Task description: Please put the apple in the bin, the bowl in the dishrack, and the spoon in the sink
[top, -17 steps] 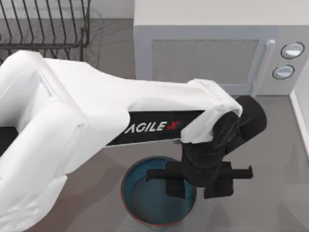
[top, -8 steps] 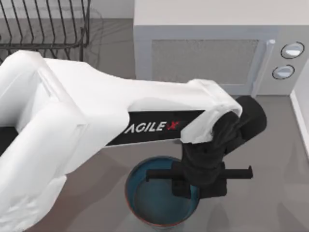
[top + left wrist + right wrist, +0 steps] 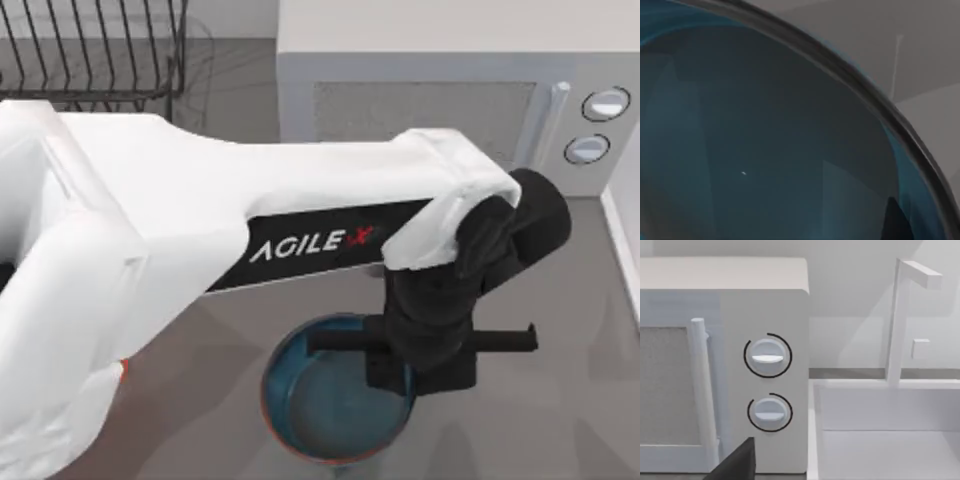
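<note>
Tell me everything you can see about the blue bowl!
The bowl is round and deep, teal-blue and smooth inside, with a thin reddish-brown rim. It sits upright on the grey table, in front of the white microwave, with nothing seen inside. My left gripper is at its rim on the right side, black fingers over the edge. The left wrist view looks straight into its blue hollow.

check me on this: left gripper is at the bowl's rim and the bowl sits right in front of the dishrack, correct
Not quite. The left gripper is at the bowl rim, but the bowl sits in front of the microwave; the dishrack is far off at the back left, as the top view shows.
</note>
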